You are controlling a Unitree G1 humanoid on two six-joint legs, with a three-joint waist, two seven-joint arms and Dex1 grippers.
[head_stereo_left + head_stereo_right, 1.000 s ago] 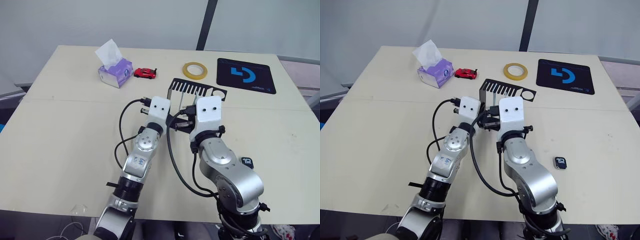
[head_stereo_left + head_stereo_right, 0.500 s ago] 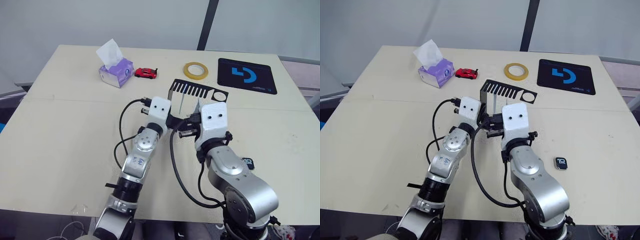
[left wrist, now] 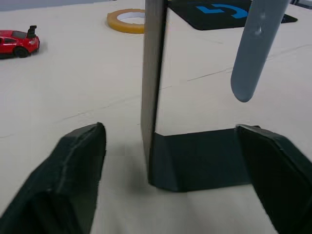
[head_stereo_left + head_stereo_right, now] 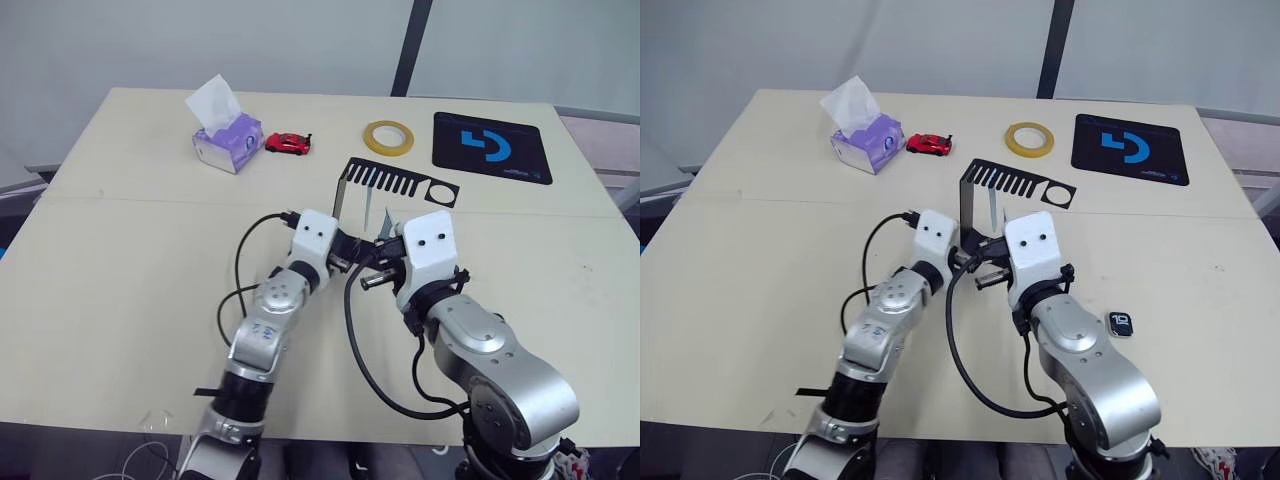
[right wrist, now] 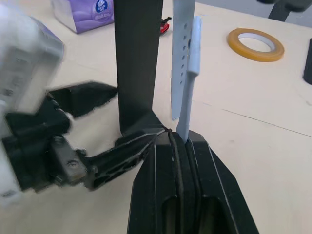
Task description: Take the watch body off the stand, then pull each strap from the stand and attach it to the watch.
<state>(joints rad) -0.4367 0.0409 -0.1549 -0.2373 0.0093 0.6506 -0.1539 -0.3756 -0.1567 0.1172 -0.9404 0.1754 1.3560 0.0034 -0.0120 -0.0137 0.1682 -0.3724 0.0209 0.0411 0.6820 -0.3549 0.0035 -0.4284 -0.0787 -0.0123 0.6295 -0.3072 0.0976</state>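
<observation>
One strap hangs from the comb-slotted arm of the stand [image 4: 1008, 183], which sits mid-worktop [image 4: 750, 260]. My right claw [image 5: 181, 141] is closed on the lower tip of the other strap, which is off the arm, fingers pressed together around it, just at 3 o'clock of the stand's black upright. My left claw [image 3: 170, 175] is spread wide, one finger on either side of the upright, with the stand's flat foot lying between them; I can't tell whether either finger touches the metal. The watch body [image 4: 1121, 323] lies flat on the worktop, off the stand, at about 4 o'clock from it and just beside my right forearm. Around the far edge I see a purple tissue box [image 4: 868, 142] at 10 o'clock of the stand, a red toy car [image 4: 928, 143] next to it, a yellow tape roll [image 4: 1028, 139] at 12 o'clock, and a black mat [image 4: 1130, 150] with a blue logo at 1 o'clock. All four sit well apart from the claws.
</observation>
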